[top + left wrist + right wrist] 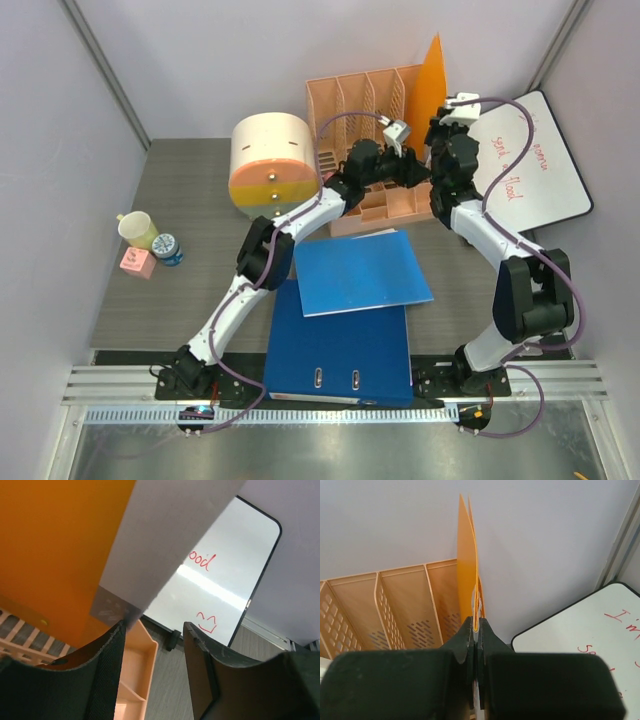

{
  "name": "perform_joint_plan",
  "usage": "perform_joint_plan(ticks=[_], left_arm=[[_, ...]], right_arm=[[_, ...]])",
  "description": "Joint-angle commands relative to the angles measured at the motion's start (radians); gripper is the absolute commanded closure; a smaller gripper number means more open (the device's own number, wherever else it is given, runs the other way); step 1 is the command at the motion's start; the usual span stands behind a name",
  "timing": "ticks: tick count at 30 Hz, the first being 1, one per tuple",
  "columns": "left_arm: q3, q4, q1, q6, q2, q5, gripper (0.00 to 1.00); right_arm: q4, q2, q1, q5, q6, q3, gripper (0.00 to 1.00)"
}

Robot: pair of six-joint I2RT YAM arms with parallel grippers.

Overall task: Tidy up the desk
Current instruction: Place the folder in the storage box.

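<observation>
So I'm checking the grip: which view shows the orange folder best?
Right wrist: the orange folder stands edge-on, pinched in the right gripper, by the organizer slots. Top external shows only an orange triangle beyond the arms; left wrist shows its broad face, no grip.

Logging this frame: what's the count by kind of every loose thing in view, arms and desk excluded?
Folders and binders: 3 (orange folder, light blue folder, dark blue binder)
Organizers: 1 (peach organizer)
Drums: 1 (cream-and-orange drum)
Boards: 1 (whiteboard)
Small items: 3 (yellow cup, pink block, small blue jar)
Total: 9, the desk not counted
</observation>
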Motion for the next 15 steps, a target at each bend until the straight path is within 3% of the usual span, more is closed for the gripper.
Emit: perform_joint_plan(ticks=[1,8,13,15], left_arm=[[-0.004,0.071,0.024,0.032,-0.002,-0.041,0.5],[-0.033,0.068,0.029,0.034,-0.017,-0.022,0.51],[-0.174,0.09,0.04,0.033,-0.099,0.008,0.53],[-0.2,0.076,0.047,0.023,-0.129,0.03,0.55]], right_arm=[[0.011,0.028,0.007,0.017,0.009,0.027,0.99],[-0.009,0.085,0.002,0.049,0.012,0.043,0.99],[-0.032,0.096,-0.001,0.091,0.025,0.039,0.99],[-0.052,0.083,-0.001,0.127,0.028,0.033,0.82]])
